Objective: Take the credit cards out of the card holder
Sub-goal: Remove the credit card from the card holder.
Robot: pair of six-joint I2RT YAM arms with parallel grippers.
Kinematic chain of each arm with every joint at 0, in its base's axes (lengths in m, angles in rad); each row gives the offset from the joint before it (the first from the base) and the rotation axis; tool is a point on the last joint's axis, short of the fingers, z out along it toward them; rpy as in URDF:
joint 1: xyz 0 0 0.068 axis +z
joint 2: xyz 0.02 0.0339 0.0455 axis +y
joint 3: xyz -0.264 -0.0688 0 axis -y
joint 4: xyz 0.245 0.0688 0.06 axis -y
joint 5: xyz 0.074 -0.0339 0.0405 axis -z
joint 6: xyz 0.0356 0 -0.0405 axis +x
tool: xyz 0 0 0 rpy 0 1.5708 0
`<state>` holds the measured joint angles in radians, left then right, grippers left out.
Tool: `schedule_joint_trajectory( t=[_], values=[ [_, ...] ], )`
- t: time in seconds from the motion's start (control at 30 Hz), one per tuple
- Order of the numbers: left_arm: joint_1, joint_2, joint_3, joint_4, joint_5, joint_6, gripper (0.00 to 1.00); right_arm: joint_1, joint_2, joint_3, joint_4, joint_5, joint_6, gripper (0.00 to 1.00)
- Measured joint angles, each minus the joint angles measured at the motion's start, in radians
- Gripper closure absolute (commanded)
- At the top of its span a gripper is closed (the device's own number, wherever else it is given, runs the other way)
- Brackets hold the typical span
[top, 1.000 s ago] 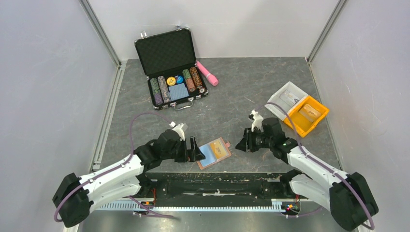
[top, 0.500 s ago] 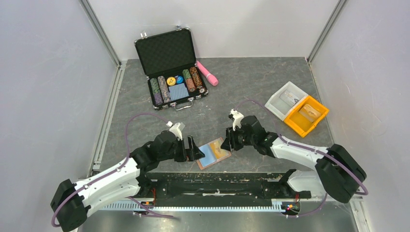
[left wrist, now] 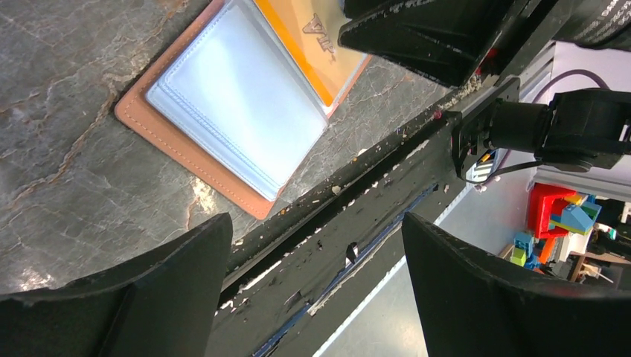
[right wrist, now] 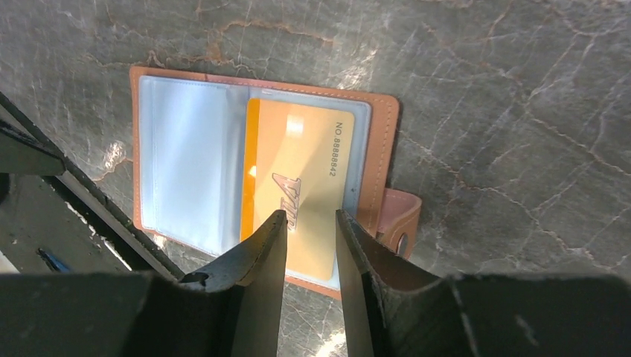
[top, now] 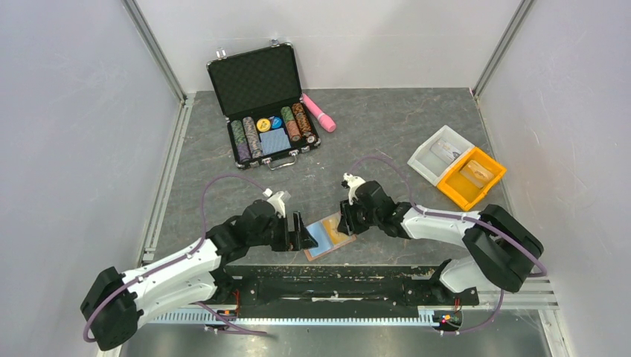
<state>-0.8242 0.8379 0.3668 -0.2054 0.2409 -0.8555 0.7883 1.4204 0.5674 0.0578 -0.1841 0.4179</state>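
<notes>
The brown card holder (top: 321, 242) lies open flat near the table's front edge, its light blue pockets (right wrist: 190, 156) facing up and its closing tab (right wrist: 402, 219) on the right. An orange-yellow credit card (right wrist: 298, 171) sits in the right pocket; no other credit cards show. My right gripper (right wrist: 310, 214) hovers over that card's lower part, open by a narrow gap with nothing between the fingers. My left gripper (left wrist: 315, 223) stands wide open and empty at the holder's left edge (left wrist: 231, 111), just behind the black rail. In the top view the two grippers (top: 303, 234) (top: 348, 222) flank the holder.
An open black poker chip case (top: 264, 100) and a pink cylinder (top: 318, 111) stand at the back. An orange bin (top: 470, 177) and a clear tray (top: 439, 152) are at the right. A black rail (top: 327, 279) runs along the near edge.
My right gripper has swung left, from right of the holder to over its card side. The left gripper has stayed put, its jaws slightly narrower.
</notes>
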Motion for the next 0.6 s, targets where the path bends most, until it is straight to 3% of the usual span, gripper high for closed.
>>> schedule_joint_trajectory(
  t=[0.3, 0.6],
  values=[
    [0.0, 0.037, 0.0, 0.065, 0.005, 0.0, 0.2, 0.081, -0.008, -0.031, 0.035, 0.078, 0.027, 0.73],
    [0.0, 0.076, -0.023, 0.174, -0.01, 0.0, 0.32, 0.113, -0.026, -0.137, 0.219, 0.061, 0.127, 0.75]
  ],
)
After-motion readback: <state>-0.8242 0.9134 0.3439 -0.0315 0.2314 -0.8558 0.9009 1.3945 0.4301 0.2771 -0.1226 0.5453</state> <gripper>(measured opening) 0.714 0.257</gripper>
